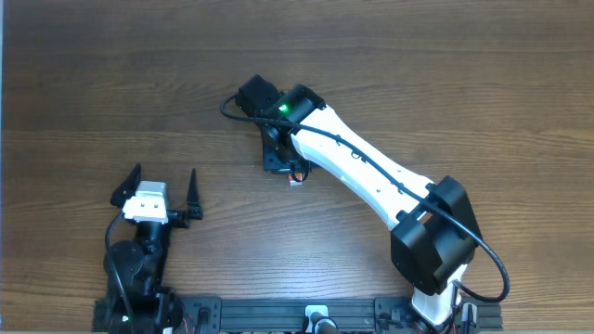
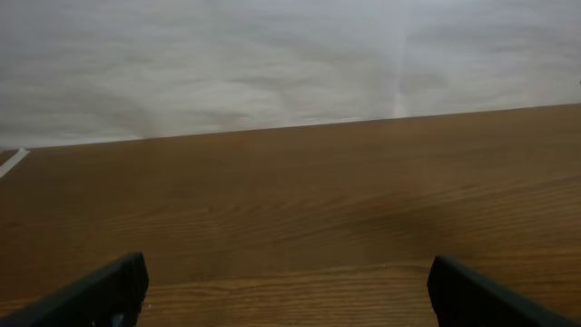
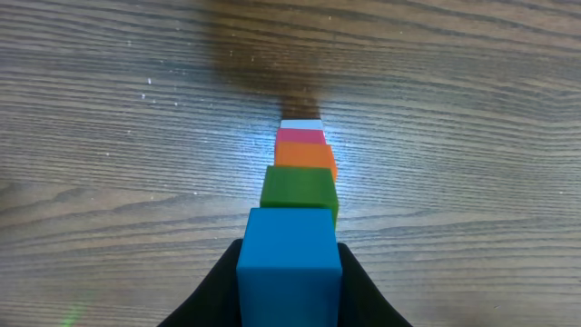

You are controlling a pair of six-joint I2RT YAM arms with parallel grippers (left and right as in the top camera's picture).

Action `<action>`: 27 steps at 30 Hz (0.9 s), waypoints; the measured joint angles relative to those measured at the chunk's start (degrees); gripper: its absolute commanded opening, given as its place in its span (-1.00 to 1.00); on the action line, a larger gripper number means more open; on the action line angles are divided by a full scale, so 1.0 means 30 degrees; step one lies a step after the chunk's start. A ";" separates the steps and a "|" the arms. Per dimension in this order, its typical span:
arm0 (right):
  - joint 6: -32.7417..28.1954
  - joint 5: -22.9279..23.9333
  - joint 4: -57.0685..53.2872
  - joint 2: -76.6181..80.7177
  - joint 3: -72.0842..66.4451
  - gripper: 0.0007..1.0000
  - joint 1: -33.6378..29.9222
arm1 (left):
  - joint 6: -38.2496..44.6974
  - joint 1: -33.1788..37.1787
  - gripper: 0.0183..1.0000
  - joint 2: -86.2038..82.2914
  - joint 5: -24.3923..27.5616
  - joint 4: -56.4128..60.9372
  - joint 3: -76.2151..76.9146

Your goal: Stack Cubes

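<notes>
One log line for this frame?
right gripper: shut on blue cube | below it: green, orange, pink, white cubes | left gripper: open

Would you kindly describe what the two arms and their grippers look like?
The right arm has a long white link, black joints, a green light and a black cable. The left arm is black with a white wrist block and pointed black fingers.

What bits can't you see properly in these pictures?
1. Top view: the right arm hides nearly all of the cube stack.
2. Right wrist view: the blue cube covers most of each cube below.
3. Left wrist view: the bottom edge cuts off the left gripper.
</notes>
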 measured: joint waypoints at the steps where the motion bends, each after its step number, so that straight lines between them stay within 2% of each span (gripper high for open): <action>1: -0.0007 0.0000 0.0007 0.0000 -0.0044 -0.98 -0.0015 | 0.0000 0.0000 1.00 0.0000 0.0000 0.0007 0.0000; 14: 0.0015 0.0007 0.0138 0.0000 -0.0131 -0.95 -0.0102 | 0.0007 0.0000 1.00 0.0000 0.0000 0.0007 0.0000; 19: 0.0007 0.0007 0.0138 0.0000 -0.0131 -0.54 -0.0102 | 0.0007 0.0000 1.00 0.0000 0.0000 0.0000 0.0000; 22: 0.0073 0.0000 0.0138 0.0000 -0.0131 -0.40 -0.0102 | 0.0000 0.0000 1.00 0.0000 -0.0007 0.0000 0.0000; 23: 0.0066 0.0007 0.0146 0.0000 -0.0131 -0.28 -0.0102 | 0.0007 0.0000 1.00 0.0000 0.0000 0.0000 0.0000; 27: 0.0044 0.0007 0.0146 0.0000 -0.0153 0.01 -0.0102 | 0.0007 0.0000 1.00 0.0000 -0.0007 0.0000 0.0000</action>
